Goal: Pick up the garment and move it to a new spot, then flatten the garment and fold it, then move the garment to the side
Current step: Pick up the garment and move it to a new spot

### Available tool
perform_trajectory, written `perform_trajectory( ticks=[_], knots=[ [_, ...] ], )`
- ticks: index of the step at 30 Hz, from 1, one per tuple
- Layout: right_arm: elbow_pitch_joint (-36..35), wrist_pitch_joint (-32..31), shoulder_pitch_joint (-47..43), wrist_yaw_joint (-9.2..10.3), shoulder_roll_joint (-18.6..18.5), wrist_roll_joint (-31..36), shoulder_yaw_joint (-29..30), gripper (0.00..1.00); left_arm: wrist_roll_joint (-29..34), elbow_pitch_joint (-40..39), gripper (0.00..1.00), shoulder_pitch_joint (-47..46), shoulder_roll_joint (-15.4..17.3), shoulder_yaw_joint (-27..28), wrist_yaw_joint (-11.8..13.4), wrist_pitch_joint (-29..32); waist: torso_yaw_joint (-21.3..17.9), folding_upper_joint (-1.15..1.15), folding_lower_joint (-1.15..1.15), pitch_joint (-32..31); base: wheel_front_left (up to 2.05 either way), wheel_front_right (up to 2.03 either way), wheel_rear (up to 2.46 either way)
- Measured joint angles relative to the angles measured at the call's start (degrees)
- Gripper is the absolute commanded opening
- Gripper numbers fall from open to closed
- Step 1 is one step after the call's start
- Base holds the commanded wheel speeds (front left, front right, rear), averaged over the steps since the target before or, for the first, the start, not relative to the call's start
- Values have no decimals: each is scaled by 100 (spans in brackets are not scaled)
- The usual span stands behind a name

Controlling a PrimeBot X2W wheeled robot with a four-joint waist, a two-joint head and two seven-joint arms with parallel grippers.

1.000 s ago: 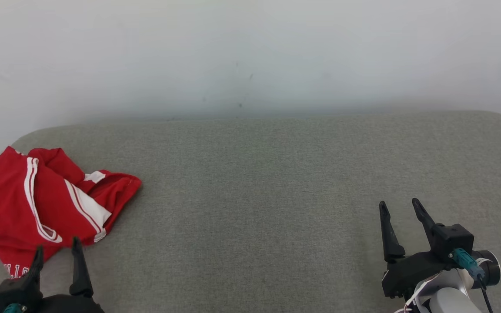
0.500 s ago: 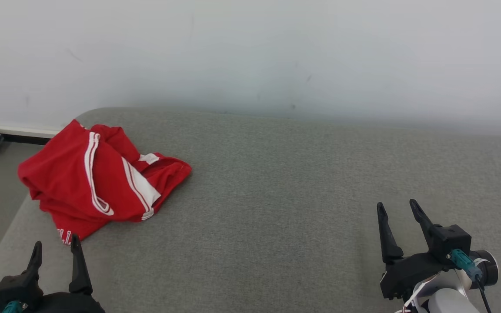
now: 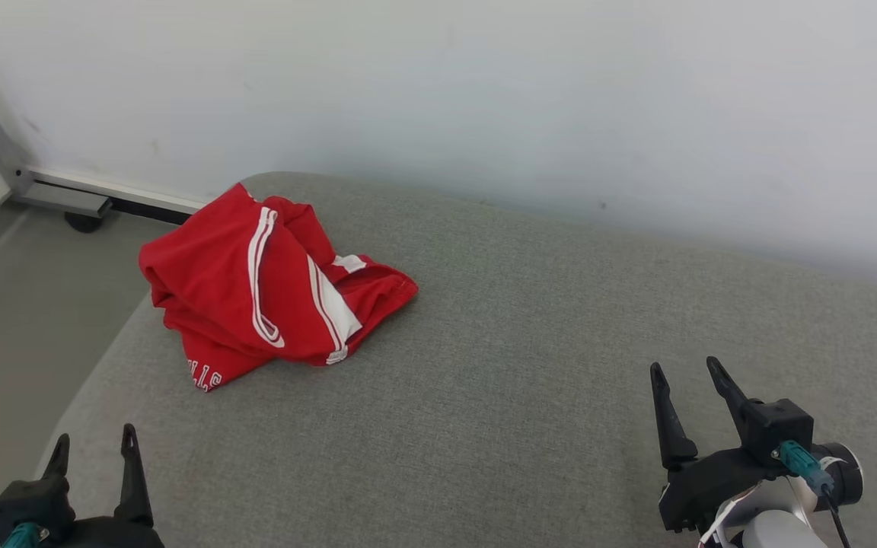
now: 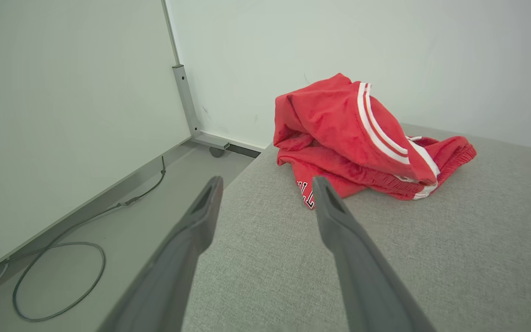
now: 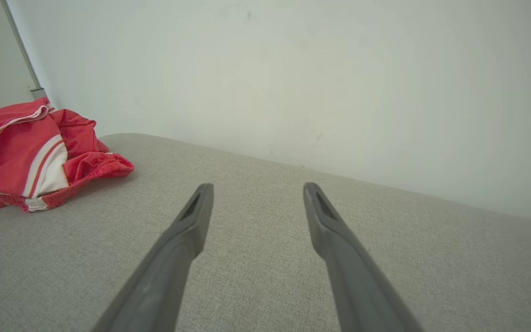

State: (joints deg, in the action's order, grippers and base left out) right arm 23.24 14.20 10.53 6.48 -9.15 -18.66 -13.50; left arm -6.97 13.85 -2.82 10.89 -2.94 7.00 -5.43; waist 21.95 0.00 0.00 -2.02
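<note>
On the grey cushion [image 3: 499,411], red garment [image 3: 218,281] (crumpled)

Garment [image 3: 271,297] lying on padded surface [image 3: 522,365], at far-left corner, wall [image 3: 484,91] standing behind. Left gripper [image 3: 96,434] hanging before garment, apart; right gripper [image 3: 684,364] sitting well right. Floor [image 3: 20,304] lying left of surface.

Thin, soft cloth with a fine matt grain on the red shorts [image 3: 210,289], flatter white cloth in the stripes [image 3: 256,266]. Coarse woven grey fabric, matt and slightly fuzzy, over the cushioned surface [image 3: 499,396]. Dark matt plastic, smooth, on the left gripper [image 4: 268,180] and right gripper [image 5: 258,186]. Smooth matt paint on the wall [image 3: 522,91], lightly scuffed. Dull grey metal in the corner post [image 4: 186,103]. Smooth grey floor [image 4: 122,221] under a thin dark cable [image 4: 85,243].
</note>
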Motion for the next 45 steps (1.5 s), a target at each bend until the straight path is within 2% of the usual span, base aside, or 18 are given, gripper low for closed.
perform_trajectory(
  ticks=[11,17,22,31,35,45],
  knots=[
    [76,-1,50,-63,77,0,-103,100,45,-144,100,40,129,29,-56,268,237,0,0,-51,0,0,0],
    [104,-14,98,-102,124,4,-224,100,-168,-134,100,-27,249,62,-334,435,165,0,0,-21,0,0,0],
    [97,-65,173,-102,120,32,-259,100,-261,65,100,-654,485,81,-653,617,-5,0,0,41,0,0,0],
    [31,-220,279,-132,3,220,-361,100,-890,1152,100,-2020,831,283,-1260,1246,-446,0,0,286,0,0,0],
    [-123,-315,493,-146,-107,289,-383,100,-1173,1652,100,-2710,1122,441,-1357,1607,-670,0,0,438,0,0,0],
    [-321,-519,960,-154,-140,476,-543,100,-1617,2742,100,-3640,1372,355,-1412,2538,-1208,0,1,925,0,0,0]
  ],
)
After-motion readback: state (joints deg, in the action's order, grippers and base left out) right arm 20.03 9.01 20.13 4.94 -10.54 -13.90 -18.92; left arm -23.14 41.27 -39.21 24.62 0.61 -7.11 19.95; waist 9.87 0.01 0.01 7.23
